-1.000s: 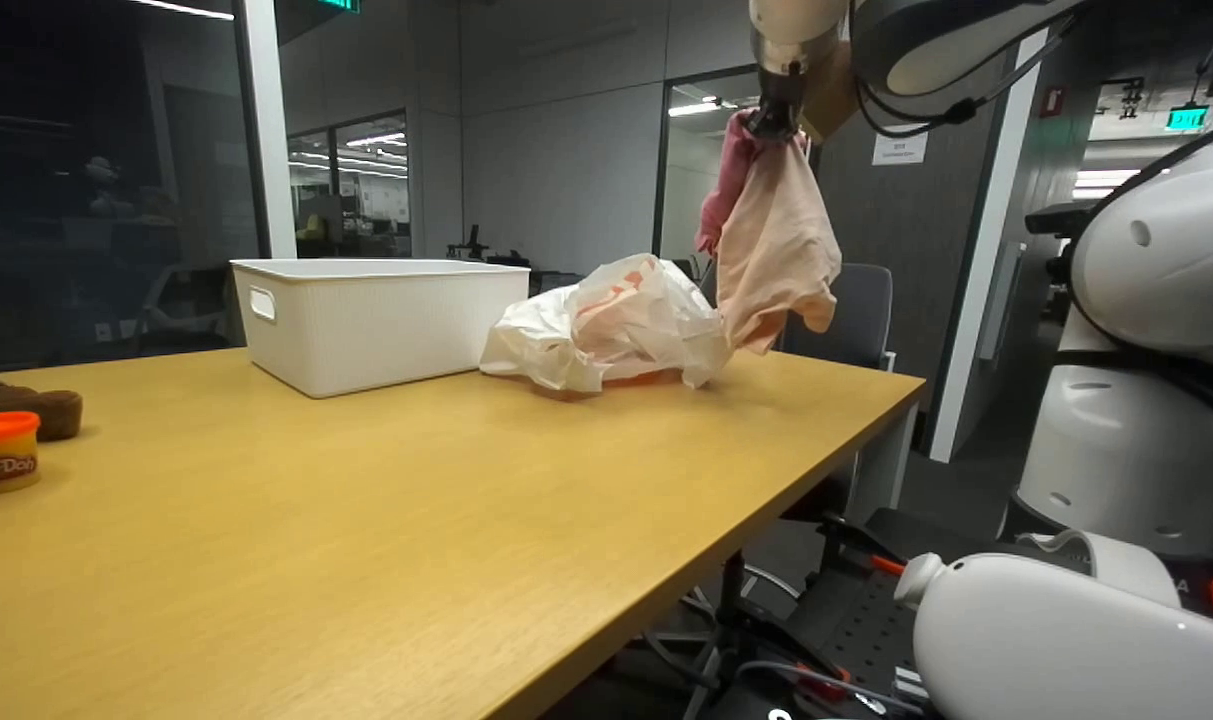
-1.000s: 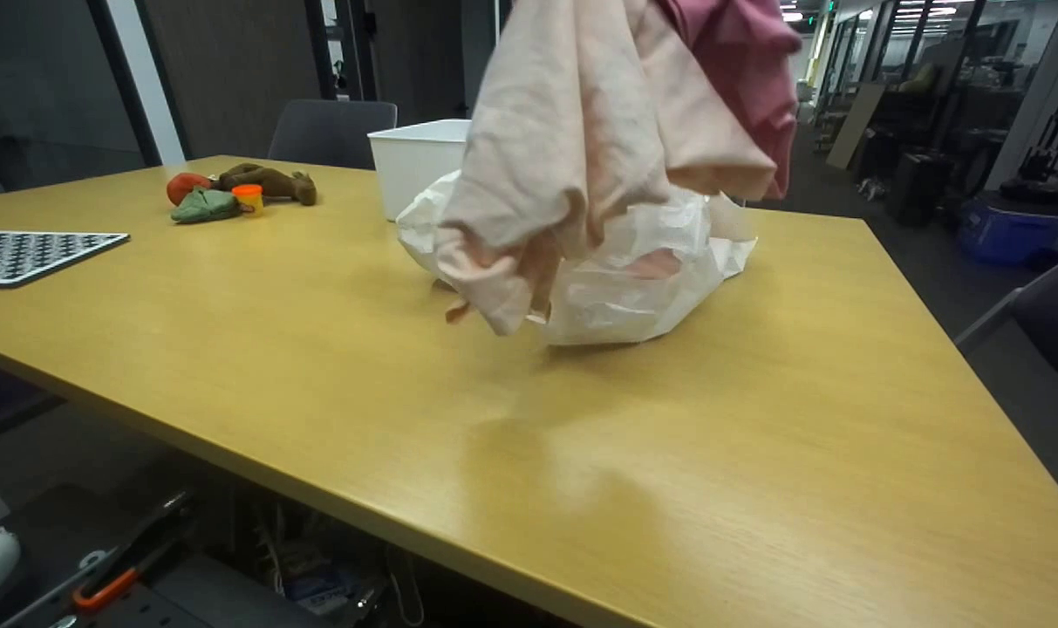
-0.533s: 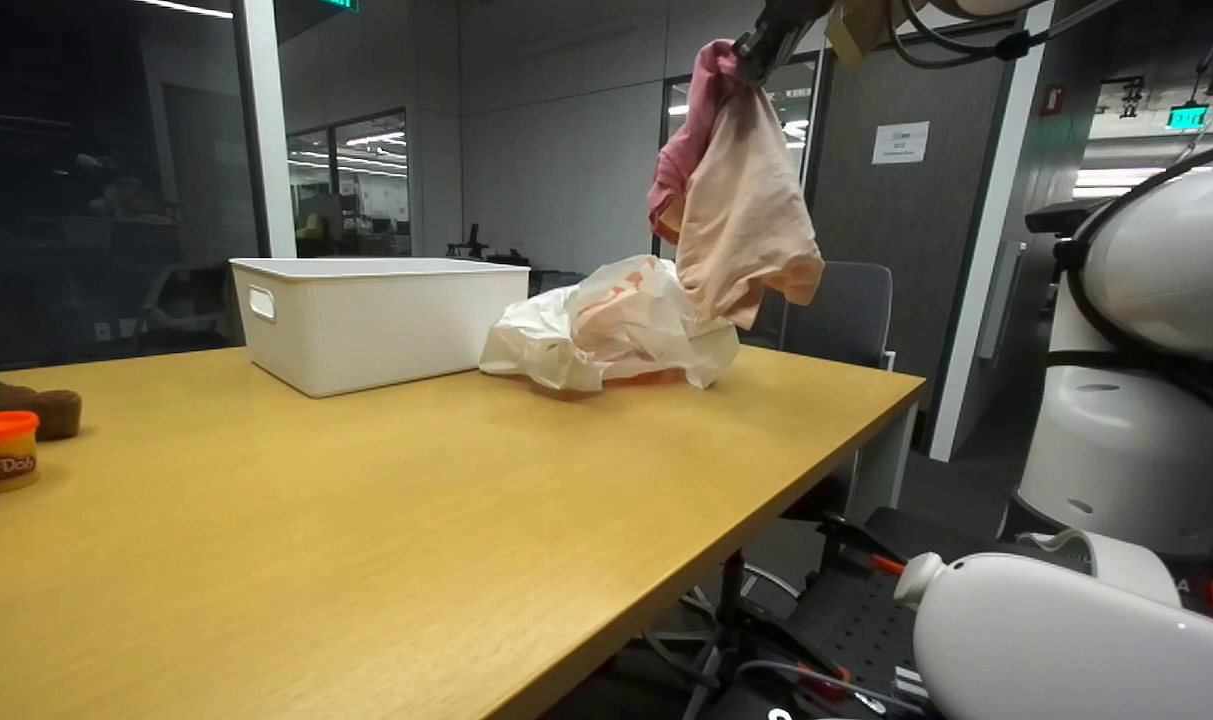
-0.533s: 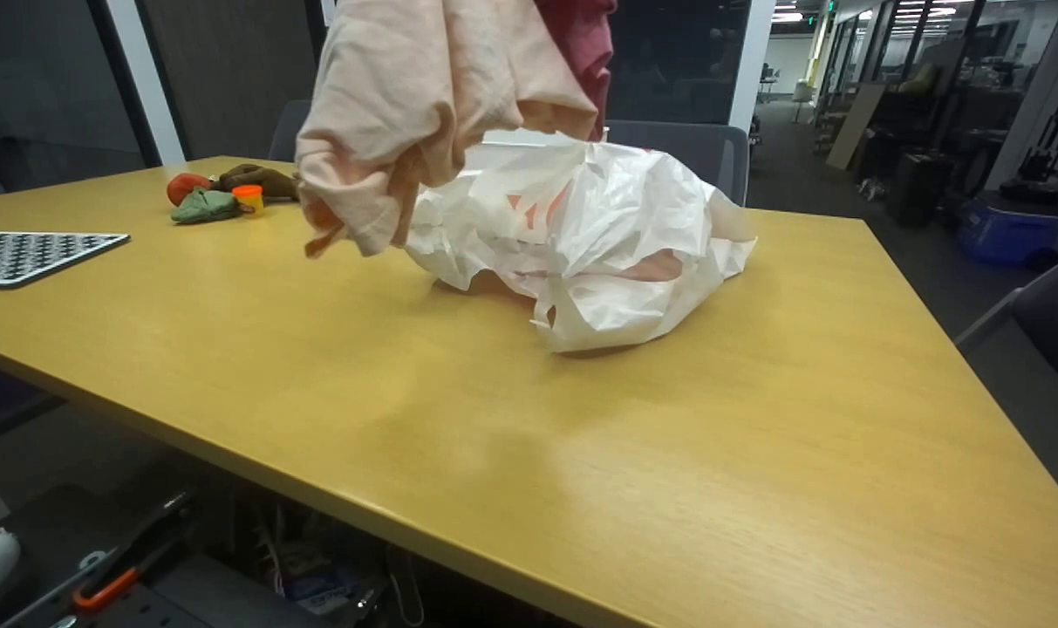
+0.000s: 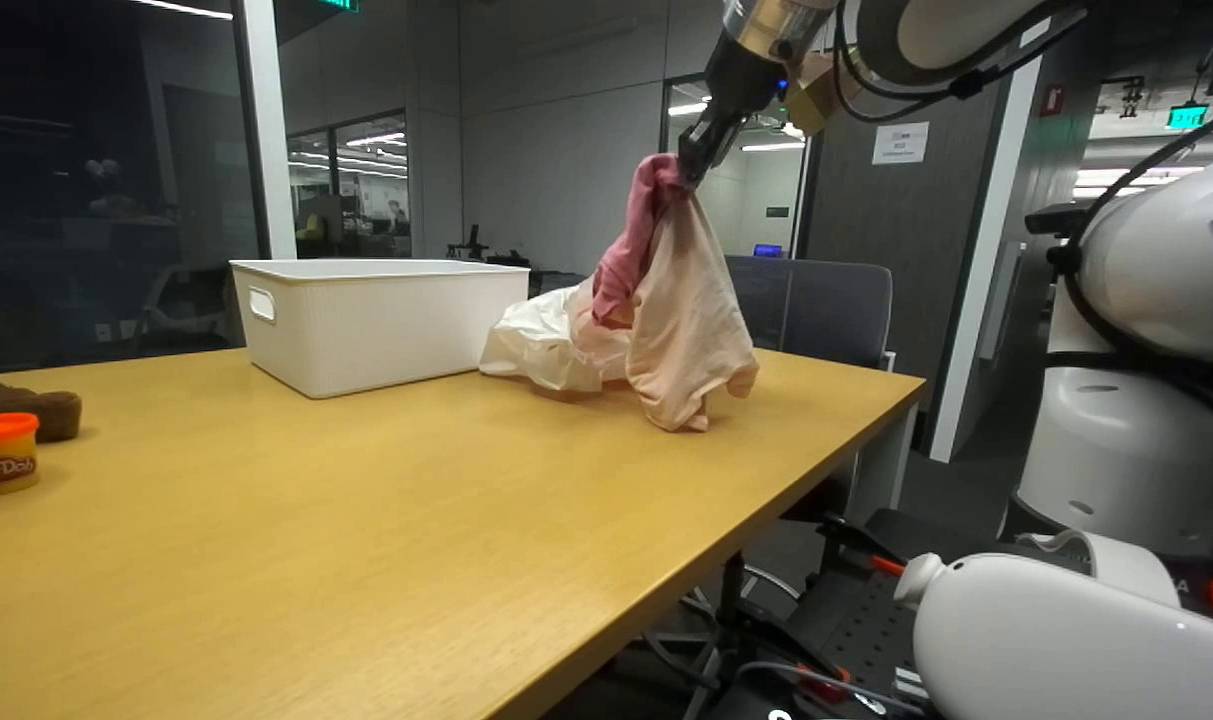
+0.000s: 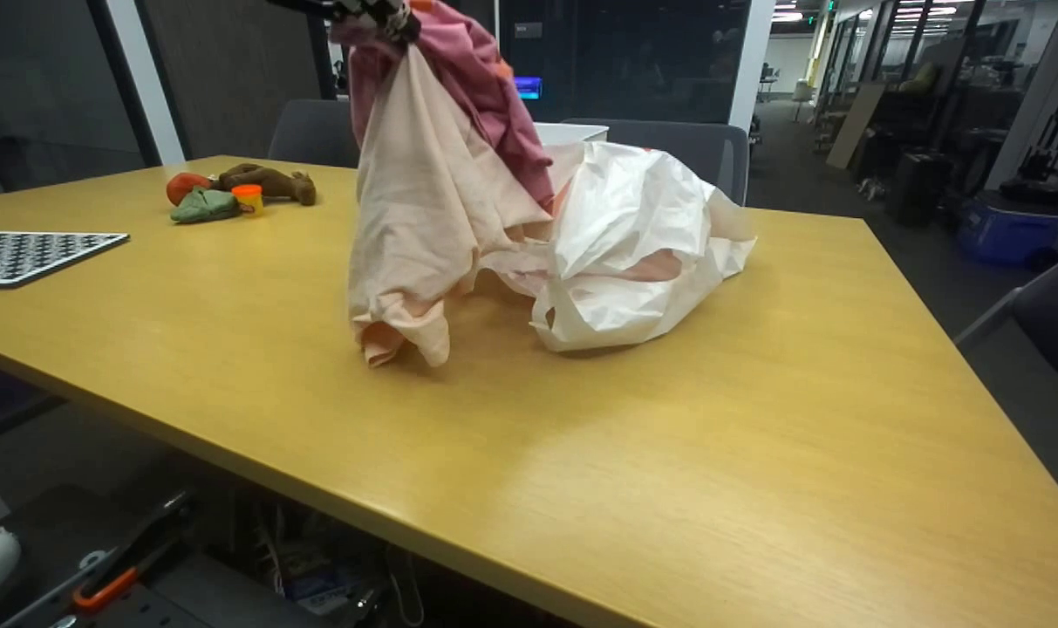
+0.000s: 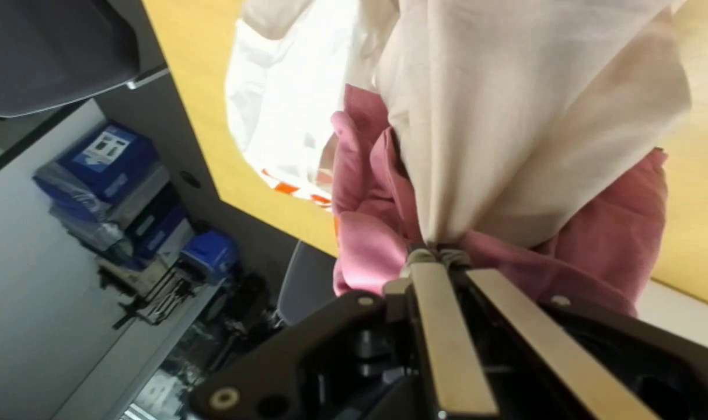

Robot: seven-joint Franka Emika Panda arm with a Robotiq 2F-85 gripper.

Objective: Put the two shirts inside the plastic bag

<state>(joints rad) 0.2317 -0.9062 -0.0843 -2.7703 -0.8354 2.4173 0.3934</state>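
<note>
Lowered, the peach shirt [image 6: 424, 209] hangs lengthwise downward from the fingers [image 7: 441, 315].

The peach shirt [image 5: 688, 315] and pink shirt [image 5: 631, 258] hide part of the plastic bag [image 5: 538, 345] in an exterior view. In an exterior view, the top edge crops the tool [image 6: 399, 24], while shirts and bag screen most of a white bin [image 6: 572, 133]. Print on a posted notice [image 5: 901, 143] is too small to read.

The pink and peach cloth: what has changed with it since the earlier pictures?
In both exterior views the pink and peach cloth rose, then came down, ending lower and further left, by the plastic bag. The end effector kept its hold; nothing was let go. The white storage bin and Play-Doh tub stayed put.
</note>
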